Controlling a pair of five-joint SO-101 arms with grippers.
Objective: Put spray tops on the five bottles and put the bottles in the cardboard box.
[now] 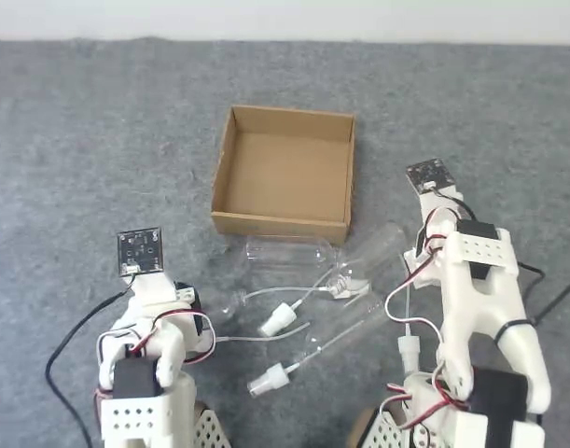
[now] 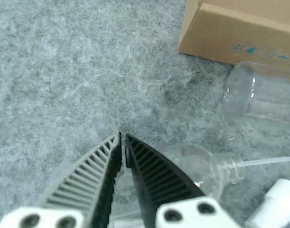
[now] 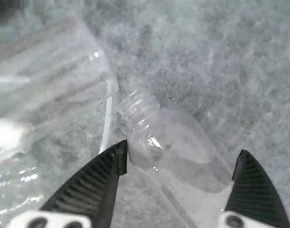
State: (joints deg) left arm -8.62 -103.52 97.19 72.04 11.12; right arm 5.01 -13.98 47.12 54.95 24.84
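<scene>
Several clear plastic bottles lie on the grey carpet in front of the open, empty cardboard box (image 1: 285, 173). One bottle (image 1: 286, 252) lies along the box front, and another bottle (image 1: 373, 250) slants beside it. My right gripper (image 3: 182, 159) is open, with a third bottle's (image 3: 171, 142) threaded neck and shoulder between its fingers; in the high view this gripper (image 1: 420, 254) is at the slanted bottle's right end. My left gripper (image 2: 122, 138) is shut and empty above a small round bottle (image 2: 192, 164), low left in the high view (image 1: 197, 302). Loose white spray tops (image 1: 277, 320) (image 1: 269, 379) with thin tubes lie nearby.
A third white spray top (image 1: 410, 353) lies by the right arm's base. A long clear bottle (image 1: 345, 329) lies between the two arms. The box corner (image 2: 239, 33) and a bottle's base (image 2: 258, 92) are ahead of the left gripper. Open carpet stretches left of the box.
</scene>
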